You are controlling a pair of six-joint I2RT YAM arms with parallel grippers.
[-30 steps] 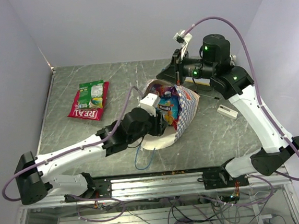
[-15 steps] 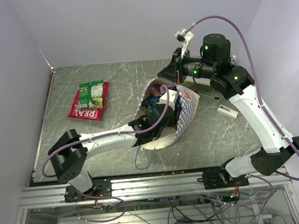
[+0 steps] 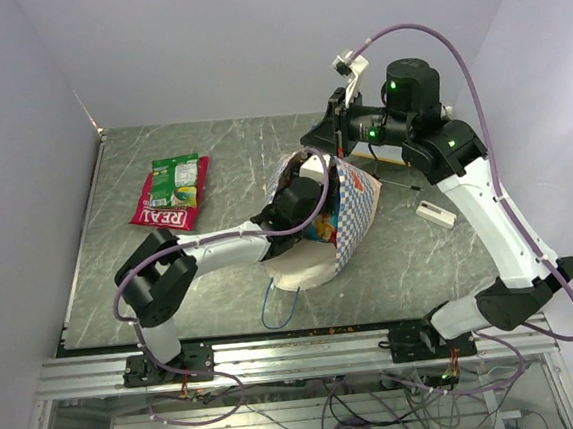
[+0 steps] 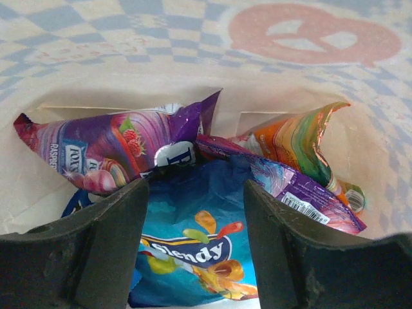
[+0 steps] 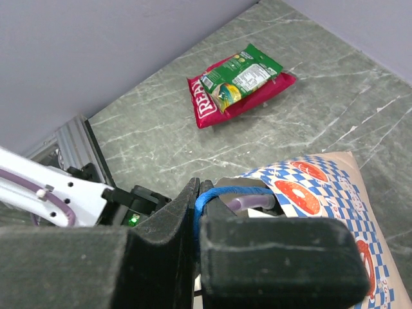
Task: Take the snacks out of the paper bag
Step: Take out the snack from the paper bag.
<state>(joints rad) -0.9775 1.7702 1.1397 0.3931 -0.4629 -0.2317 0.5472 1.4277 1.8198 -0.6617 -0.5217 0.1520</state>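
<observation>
Left gripper [image 4: 196, 193]: we see it spread wide inside the paper bag [image 3: 361, 203], one finger on each side of the blue "Slendy" packet [image 4: 193, 225], with nothing pinched yet.
Right gripper [image 5: 198, 193]: clamped on the blue cord handle [image 5: 215, 192], lifting the bag's mouth at its twelve o'clock edge.
Snacks inside: from the blue packet, the raspberry purple packet [image 4: 96, 151] sits at ten o'clock, the orange packet [image 4: 296, 138] at one o'clock and a second purple packet [image 4: 296, 190] at two o'clock, overlapping it.
Snacks out: the red "REAL" packet [image 3: 161, 213], with the green packet [image 3: 177, 179] lying on it, is on the table [image 3: 421, 263] at ten o'clock of the bag.
Risk, slip: we judge the glossy film may slide out if the fingers close on a loose fold.
Risk, double pick: the overlapping purple packet may drag out too and drop.
Risk, bag: a finger could catch the paper wall and tear it, or pull the bag against the thin cord.
</observation>
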